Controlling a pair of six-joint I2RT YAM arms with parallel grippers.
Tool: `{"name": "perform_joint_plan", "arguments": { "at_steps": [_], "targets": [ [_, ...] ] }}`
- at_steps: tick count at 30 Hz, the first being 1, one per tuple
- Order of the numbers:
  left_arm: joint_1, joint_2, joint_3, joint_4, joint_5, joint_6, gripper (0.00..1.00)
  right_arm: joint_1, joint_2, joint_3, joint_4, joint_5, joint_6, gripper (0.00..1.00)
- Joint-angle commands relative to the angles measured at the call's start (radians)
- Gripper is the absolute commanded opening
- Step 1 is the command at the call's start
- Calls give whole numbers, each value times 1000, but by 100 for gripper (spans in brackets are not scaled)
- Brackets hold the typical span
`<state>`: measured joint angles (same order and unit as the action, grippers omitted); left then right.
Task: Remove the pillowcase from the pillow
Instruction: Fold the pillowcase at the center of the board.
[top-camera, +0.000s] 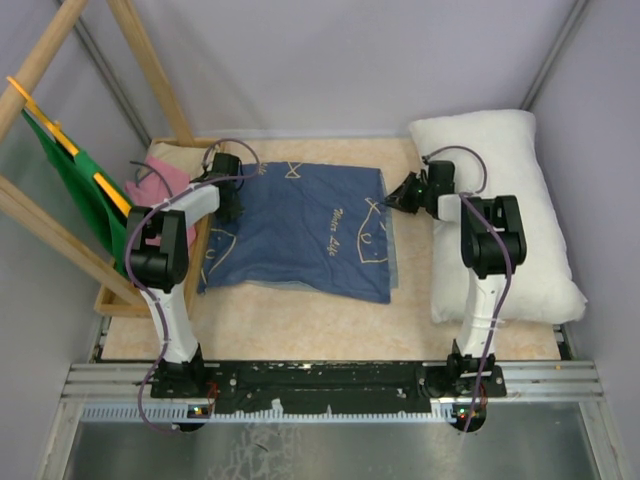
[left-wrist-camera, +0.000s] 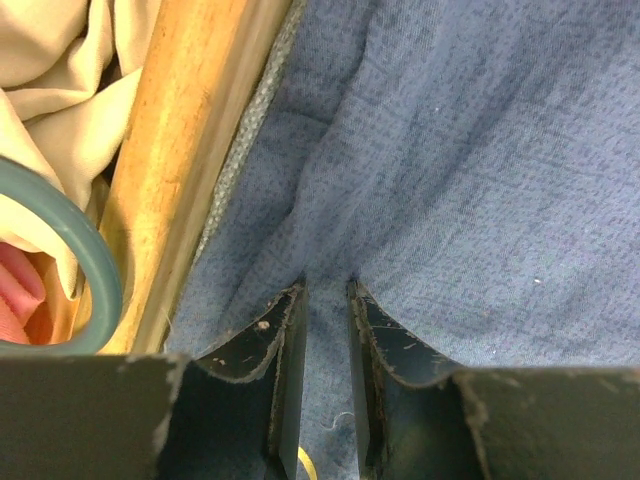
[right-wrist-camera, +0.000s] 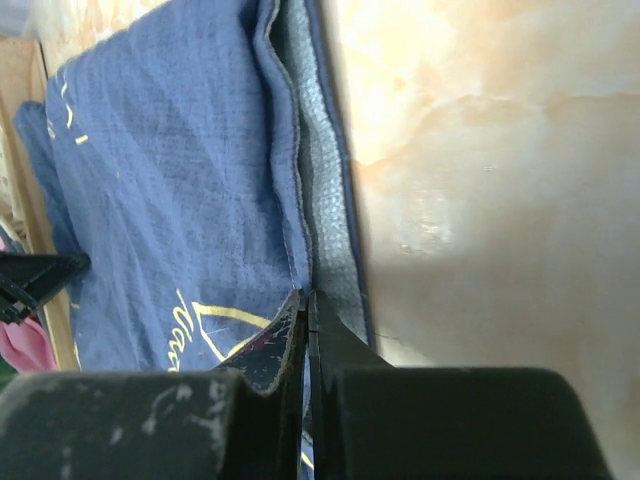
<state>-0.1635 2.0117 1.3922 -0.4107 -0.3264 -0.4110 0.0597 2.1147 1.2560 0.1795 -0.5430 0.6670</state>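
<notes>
While the pillow (top-camera: 525, 190) is lying apart, my left tool (left-wrist-camera: 327, 292) is resting part open on the pillowcase (top-camera: 300, 230). My right tool (right-wrist-camera: 306, 298) is clamping its hem.

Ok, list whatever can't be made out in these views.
Script on the pillowcase: too small in the top view, cut off by the right pincer in its wrist view.
Pillow, left side: hidden behind the right arm, top view.
Pink cloth: mostly hidden behind the left arm, top view.

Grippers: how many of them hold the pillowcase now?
1. The left gripper rests part open on the pillowcase near its left edge; the right gripper is shut on its right edge, near the pillow.
</notes>
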Motion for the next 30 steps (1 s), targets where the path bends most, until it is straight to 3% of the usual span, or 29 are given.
{"name": "perform_joint_plan", "arguments": {
  "at_steps": [1,9,14,18,21,23,30],
  "targets": [
    [19,-22,-22,-40,-14,14,29,-73,-89,-42,-16,83,42,0],
    [14,-34,-30,-35,-13,10,29,-85,-123,0,-115,209,-13,0],
    [-18,-65,-44,-11,10,22,33,-81,-100,54,-127,162,-42,2],
    [-74,-116,-40,27,23,59,49,-45,-93,147,-176,162,-117,42],
    [-96,-139,0,27,25,78,62,-10,-71,255,-258,214,-179,59],
    [-96,-146,45,5,31,88,64,0,-37,335,-293,231,-197,61],
    [-158,-169,145,8,41,192,67,25,147,619,-446,274,-319,51]
  ]
}}
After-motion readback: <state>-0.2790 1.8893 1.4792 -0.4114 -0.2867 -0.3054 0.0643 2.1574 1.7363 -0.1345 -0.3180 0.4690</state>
